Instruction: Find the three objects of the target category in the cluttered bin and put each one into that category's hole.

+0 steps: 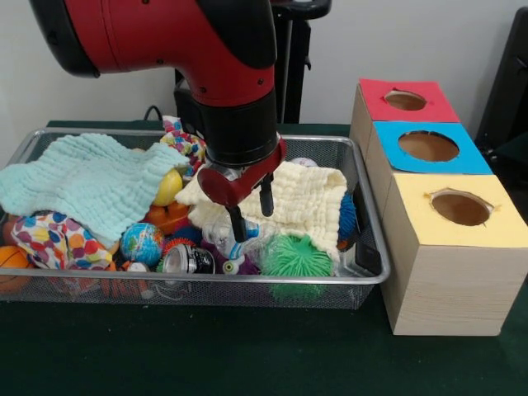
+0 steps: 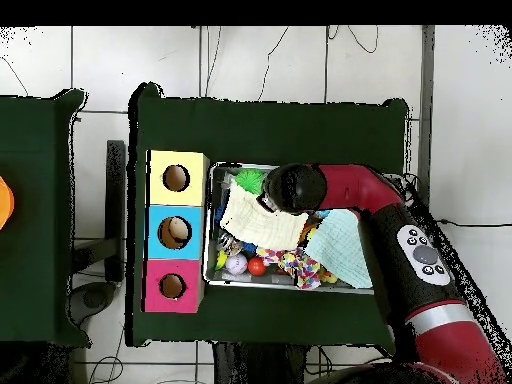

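A wire mesh bin [image 1: 363, 177] holds a heap of toys and cloths. My gripper [image 1: 251, 211] hangs low over the middle of the heap, open, with its black fingers [image 1: 237, 223] apart and nothing between them. Right under it lie a cream cloth [image 1: 307, 200] and a clear plastic bottle [image 1: 221, 235]. A green spiky ball [image 1: 295, 256] sits at the front, and a globe ball [image 1: 142, 242] and a tin can [image 1: 188, 260] lie to its left. In the overhead view the arm [image 2: 290, 188] hides the gripper above the cream cloth [image 2: 255, 222].
Beside the bin stand three wooden boxes with holes: red [image 1: 405, 100], blue [image 1: 428, 146] and yellow [image 1: 460, 208]. A mint cloth [image 1: 82, 177] covers the bin's left part. A yellow ball [image 1: 169, 186], a blue spiky ball [image 1: 347, 219] and a basketball [image 1: 11, 266] lie around.
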Robot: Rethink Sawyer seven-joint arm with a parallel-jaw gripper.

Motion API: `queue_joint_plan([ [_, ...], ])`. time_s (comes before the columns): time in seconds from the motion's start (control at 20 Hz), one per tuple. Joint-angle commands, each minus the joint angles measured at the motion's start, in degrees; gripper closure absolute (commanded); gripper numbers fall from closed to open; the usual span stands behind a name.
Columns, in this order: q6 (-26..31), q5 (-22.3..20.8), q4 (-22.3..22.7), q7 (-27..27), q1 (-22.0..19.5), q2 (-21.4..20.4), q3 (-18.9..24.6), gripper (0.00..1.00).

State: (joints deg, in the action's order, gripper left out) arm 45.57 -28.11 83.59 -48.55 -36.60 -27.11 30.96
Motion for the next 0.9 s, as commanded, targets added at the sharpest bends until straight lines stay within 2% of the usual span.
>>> queue_joint_plan([
  [0.05, -2.69, -1.43, -0.28, 1.4, -0.99, 3.83, 1.83, 0.0],
  [0.3, -2.78, -1.7, -1.63, 1.49, -0.63, 4.63, 1.75, 0.0],
  [0.6, -5.27, -2.18, -2.73, -2.09, 0.83, 5.31, 0.27, 0.0],
  [0.9, -5.62, -1.87, -2.62, -2.39, 0.97, 4.52, -0.15, 0.0],
])
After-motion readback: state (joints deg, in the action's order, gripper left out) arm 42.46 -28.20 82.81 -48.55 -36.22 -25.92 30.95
